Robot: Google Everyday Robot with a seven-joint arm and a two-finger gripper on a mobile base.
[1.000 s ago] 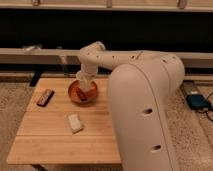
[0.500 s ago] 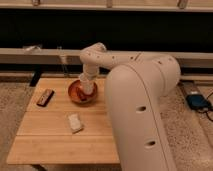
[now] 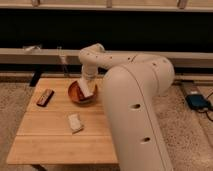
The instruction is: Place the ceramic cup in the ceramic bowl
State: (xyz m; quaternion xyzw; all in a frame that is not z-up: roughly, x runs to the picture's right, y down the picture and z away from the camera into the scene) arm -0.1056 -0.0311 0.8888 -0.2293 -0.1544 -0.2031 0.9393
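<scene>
Starting at the left, a small dark flat thing with a reddish edge (image 3: pixel 45 97) lay near the left side of the light wooden worktop (image 3: pixel 50 137). To its right sat the shallow round orange-brown ceramic bowl (image 3: pixel 75 94), close to the back edge of the worktop. The small plain white ceramic cup (image 3: pixel 86 89) was inside the bowl, tilted, with its lower end down in the bowl's red middle. The gripper (image 3: pixel 87 86) was right at the cup, over the bowl, at the end of the big white robot arm (image 3: pixel 127 67). Whether the gripper was clamped on the cup or loose could not be told. In front of the bowl, well apart from it, a flat white packet (image 3: pixel 75 122) lay on the wood. The arm reached over from the right, and its fat white part (image 3: pixel 132 125) hid the right side of the worktop. Far to the right, a blue box (image 3: pixel 197 101) lay on the speckled floor (image 3: pixel 192 145). A dark wall (image 3: pixel 125 30) ran along the back.
</scene>
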